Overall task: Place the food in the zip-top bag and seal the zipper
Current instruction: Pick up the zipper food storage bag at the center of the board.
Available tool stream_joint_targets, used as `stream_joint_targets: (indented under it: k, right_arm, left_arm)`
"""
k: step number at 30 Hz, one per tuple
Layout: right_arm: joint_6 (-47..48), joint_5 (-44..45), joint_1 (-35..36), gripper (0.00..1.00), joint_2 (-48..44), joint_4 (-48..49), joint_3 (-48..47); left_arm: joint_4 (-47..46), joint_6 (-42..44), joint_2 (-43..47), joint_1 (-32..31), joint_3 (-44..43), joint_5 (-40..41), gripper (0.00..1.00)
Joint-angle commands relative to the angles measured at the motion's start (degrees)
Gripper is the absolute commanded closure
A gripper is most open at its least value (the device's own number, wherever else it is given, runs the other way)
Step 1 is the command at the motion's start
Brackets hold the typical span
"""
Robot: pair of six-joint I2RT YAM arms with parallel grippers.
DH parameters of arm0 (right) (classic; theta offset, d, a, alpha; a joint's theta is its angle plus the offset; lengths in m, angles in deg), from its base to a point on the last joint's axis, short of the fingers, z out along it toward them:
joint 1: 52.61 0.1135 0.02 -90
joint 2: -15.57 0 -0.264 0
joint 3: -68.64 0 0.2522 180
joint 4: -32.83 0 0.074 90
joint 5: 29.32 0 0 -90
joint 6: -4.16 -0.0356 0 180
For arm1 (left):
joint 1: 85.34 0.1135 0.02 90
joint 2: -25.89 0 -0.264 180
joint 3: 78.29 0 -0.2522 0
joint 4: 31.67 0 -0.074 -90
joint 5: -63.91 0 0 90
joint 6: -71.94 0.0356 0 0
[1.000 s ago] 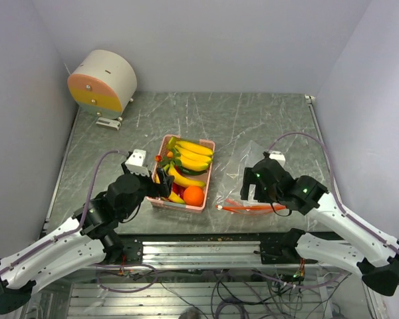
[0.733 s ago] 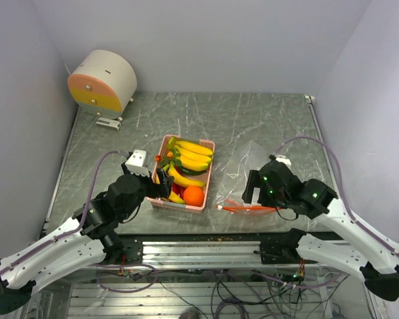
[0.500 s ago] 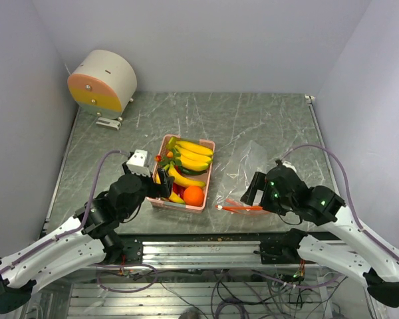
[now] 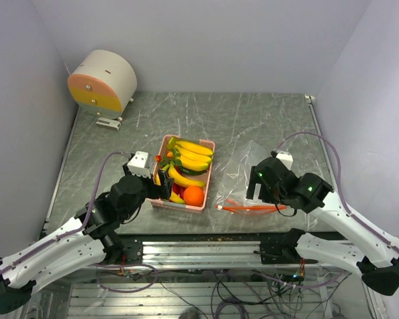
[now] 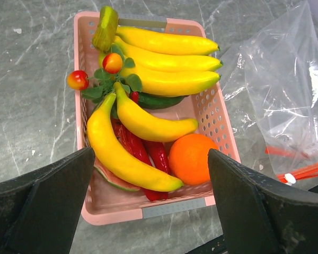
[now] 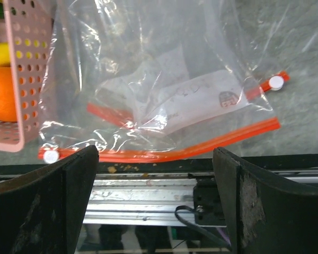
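The food lies in a pink tray (image 4: 181,205): yellow bananas (image 5: 164,63), an orange (image 5: 192,158), red chili peppers (image 5: 158,153) and a watermelon slice (image 5: 109,179). My left gripper (image 4: 161,187) hovers open and empty over the tray's near left corner; in the left wrist view (image 5: 151,174) the jaws stand wide apart. The clear zip-top bag (image 4: 243,171) lies flat to the right of the tray, its orange-red zipper (image 4: 249,208) toward the near edge. My right gripper (image 4: 255,187) is open and empty above the bag, and in the right wrist view (image 6: 156,156) it sits over the zipper (image 6: 212,142).
A cream and orange drum-shaped device (image 4: 101,81) stands at the back left. A metal rail (image 4: 206,249) runs along the near table edge. Small red tomatoes with green leaves (image 5: 112,62) and a green vegetable (image 5: 156,100) share the tray. A paper label (image 6: 193,98) lies inside the bag.
My right arm drew back toward the near right, then came forward again over the bag. The left arm, tray and bag have not moved.
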State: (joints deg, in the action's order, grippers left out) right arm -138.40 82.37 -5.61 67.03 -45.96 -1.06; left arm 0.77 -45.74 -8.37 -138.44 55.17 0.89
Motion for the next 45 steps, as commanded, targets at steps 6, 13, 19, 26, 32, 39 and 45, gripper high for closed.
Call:
stream_joint_targets:
  k: [6,13,19,26,32,39,45]
  right_arm:
    - [10.32,5.84,-0.02,0.08,7.52,9.34,2.16]
    - [16.44,3.59,-5.42,0.10,11.81,17.09,3.91]
    - [20.44,-3.17,-12.77,0.23,10.89,22.93,7.83]
    - [19.92,-6.99,-13.84,1.00,10.18,25.40,9.53]
    - [12.96,-5.25,-14.04,1.00,4.90,24.47,5.59]
    - [-6.29,-5.61,-14.05,1.00,-8.39,37.17,5.82]
    - [-15.08,-7.63,-14.04,1.00,-10.31,47.60,8.23]
  left_arm:
    - [-0.75,-0.48,-0.63,-0.27,-0.08,0.32,0.01]
    - [-0.54,-0.97,1.70,-0.27,0.62,0.66,0.01]
    - [-0.76,-0.72,1.21,-0.29,0.47,0.29,0.01]
    - [-0.90,-0.32,1.67,-0.34,0.19,-0.08,0.01]
    - [-1.55,0.56,3.08,-0.24,-0.33,-1.66,0.01]
    - [-8.92,2.31,5.22,-0.29,2.08,-6.23,0.01]
    - [-24.12,6.51,5.87,-0.29,6.35,-14.22,0.01]
